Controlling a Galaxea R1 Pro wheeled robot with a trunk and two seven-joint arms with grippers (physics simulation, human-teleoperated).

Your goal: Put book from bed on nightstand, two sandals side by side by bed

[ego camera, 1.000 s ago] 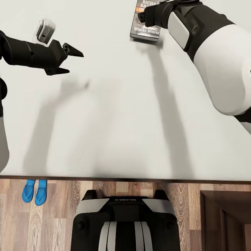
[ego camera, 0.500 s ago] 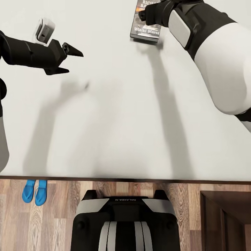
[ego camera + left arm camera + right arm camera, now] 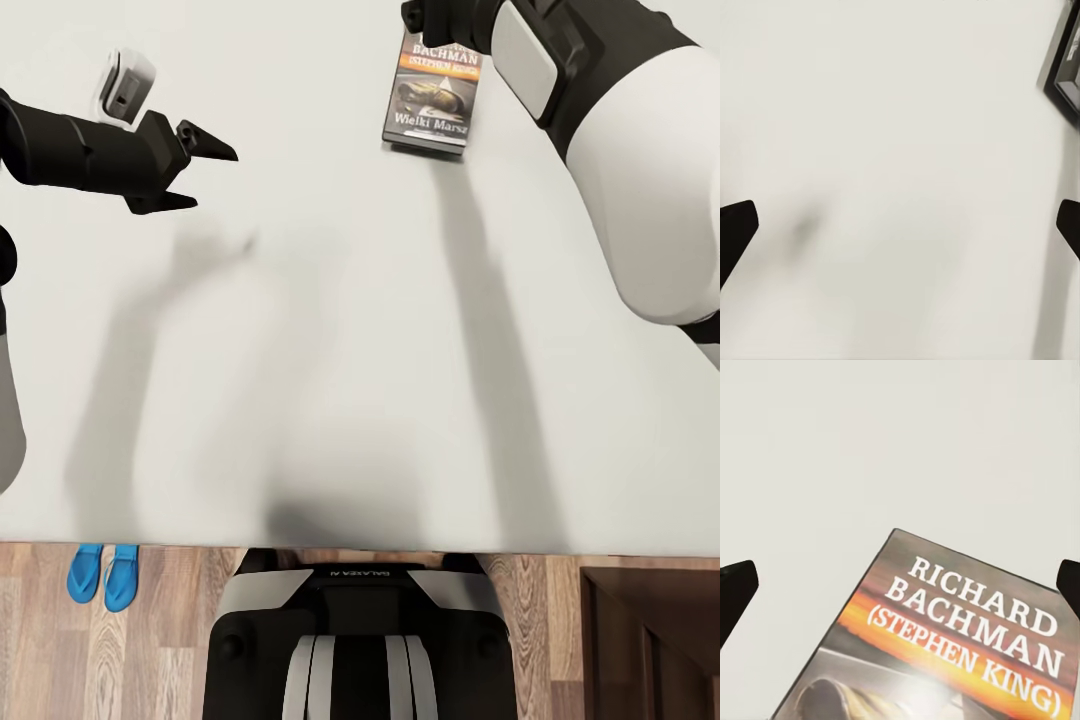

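The book [image 3: 432,95] lies flat on the off-white bed [image 3: 350,350], far from the near edge; its dark cover with white lettering and an orange band faces up. The book's [image 3: 967,637] title end sits just below my right gripper [image 3: 900,585], which is open with its fingertips wide apart and nothing between them. My right wrist [image 3: 440,15] hangs over the book's far end. My left gripper [image 3: 215,178] hovers open above bare mattress to the left, holding nothing. The two blue sandals [image 3: 103,577] lie side by side on the wood floor beside the bed's near edge.
A dark-brown nightstand [image 3: 650,640] stands at the lower right by the bed. My own base [image 3: 360,640] is against the bed's dark frame [image 3: 150,541]. A corner of the book [image 3: 1066,67] shows in the left wrist view.
The camera has shifted, so the bed edge sits lower in the picture. My right arm has reached farther past the book, uncovering more of its cover. The left arm has held still.
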